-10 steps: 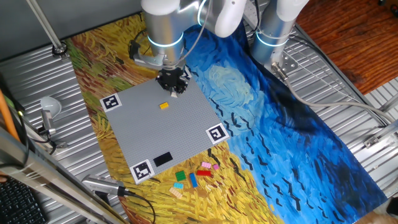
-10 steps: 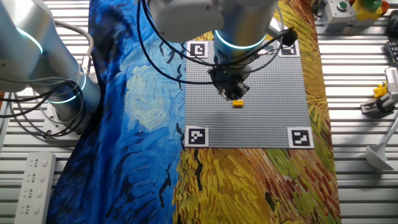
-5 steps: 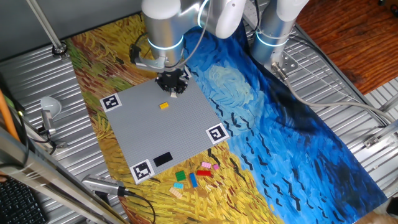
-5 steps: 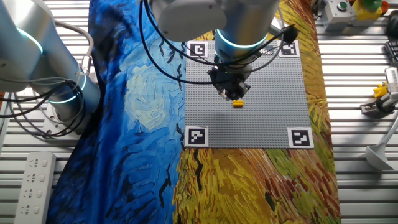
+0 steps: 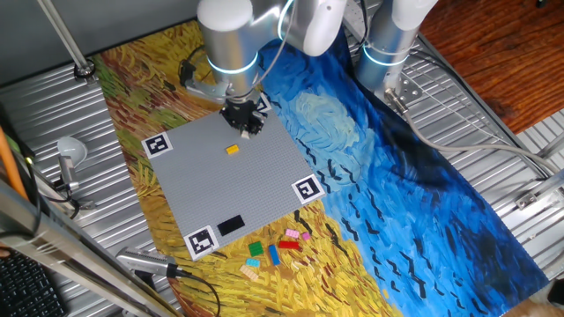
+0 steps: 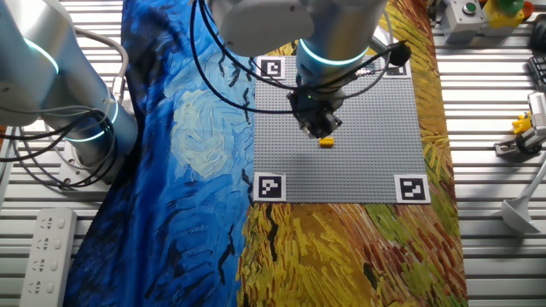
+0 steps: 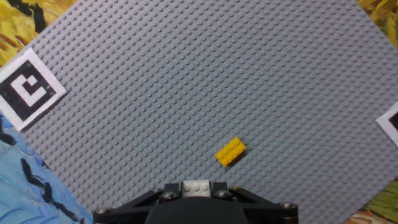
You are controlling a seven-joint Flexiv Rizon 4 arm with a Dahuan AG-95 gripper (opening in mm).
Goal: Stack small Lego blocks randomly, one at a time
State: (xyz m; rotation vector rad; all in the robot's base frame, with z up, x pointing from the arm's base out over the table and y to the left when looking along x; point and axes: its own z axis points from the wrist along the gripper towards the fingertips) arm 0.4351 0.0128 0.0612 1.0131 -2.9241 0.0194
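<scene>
My gripper [image 5: 244,126] hangs above the far part of the grey baseplate [image 5: 233,189], shut on a small whitish-tan Lego block [image 7: 196,186] that shows between the jaws in the hand view. An orange-yellow block [image 5: 233,150] sits on the plate just in front of the gripper; it also shows in the other fixed view [image 6: 326,142] and in the hand view [image 7: 231,151]. Several loose blocks lie on the cloth near the plate's front corner: green [image 5: 256,249], blue [image 5: 274,255], red [image 5: 289,245], pink [image 5: 292,233], teal [image 5: 254,262].
A flat black rectangle [image 5: 230,225] lies on the plate's near edge. Black-and-white markers [image 5: 307,188] sit at the plate's corners. A second arm's base [image 5: 385,53] stands at the back right. Metal fixtures [image 5: 69,163] stand at the left.
The gripper with its block has stayed in practically the same place near the orange-yellow block. The blocks on the table have not moved.
</scene>
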